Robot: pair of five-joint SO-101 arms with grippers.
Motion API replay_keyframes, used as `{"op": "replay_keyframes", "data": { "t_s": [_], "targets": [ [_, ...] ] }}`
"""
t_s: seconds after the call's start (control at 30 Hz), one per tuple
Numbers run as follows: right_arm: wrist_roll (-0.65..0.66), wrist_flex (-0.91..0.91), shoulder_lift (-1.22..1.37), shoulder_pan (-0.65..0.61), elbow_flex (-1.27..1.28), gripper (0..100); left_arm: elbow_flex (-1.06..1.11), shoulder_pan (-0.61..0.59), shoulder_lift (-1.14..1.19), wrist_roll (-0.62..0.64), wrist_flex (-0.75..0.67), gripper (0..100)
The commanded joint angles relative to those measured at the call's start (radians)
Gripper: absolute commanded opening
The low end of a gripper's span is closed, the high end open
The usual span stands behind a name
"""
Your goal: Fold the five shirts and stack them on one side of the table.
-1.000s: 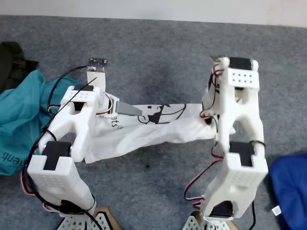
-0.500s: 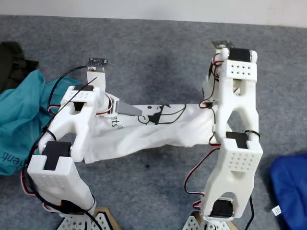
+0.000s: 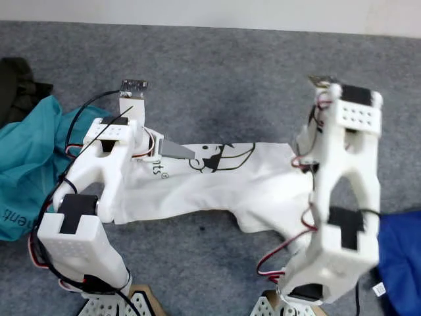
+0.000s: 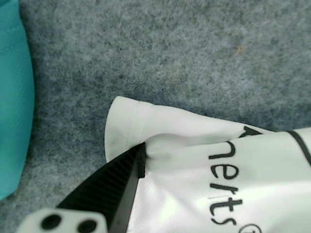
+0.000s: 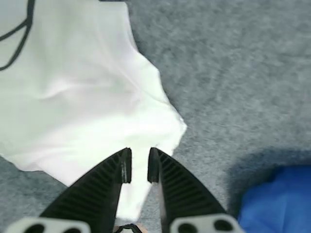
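The white shirt (image 3: 217, 187) lies stretched across the grey carpet (image 3: 217, 85) between the two arms, printed side up. The left jaws are wide open, one of them resting against a fold just behind its sleeve hem, with the hem jutting out past their tip. The right jaws are nearly closed and hang above the opposite edge, where cloth shows through the narrow gap between them. A teal shirt (image 3: 26, 164) lies crumpled beyond the left jaws, apart from the white one. A blue shirt (image 3: 401, 250) lies near the right jaws, on their outer side.
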Motion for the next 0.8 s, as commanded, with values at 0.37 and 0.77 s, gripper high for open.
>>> {"op": "replay_keyframes", "data": {
  "t_s": [0.37, 0.77],
  "targets": [
    [0.465, 0.012, -0.593, 0.044, 0.604, 16.4, 0.002, 0.013, -0.021, -0.003, -0.028, 60],
    [0.517, -0.124, -0.665, 0.074, 0.986, 24.8, -0.001, 0.015, -0.015, -0.003, -0.028, 60]
  ]
}}
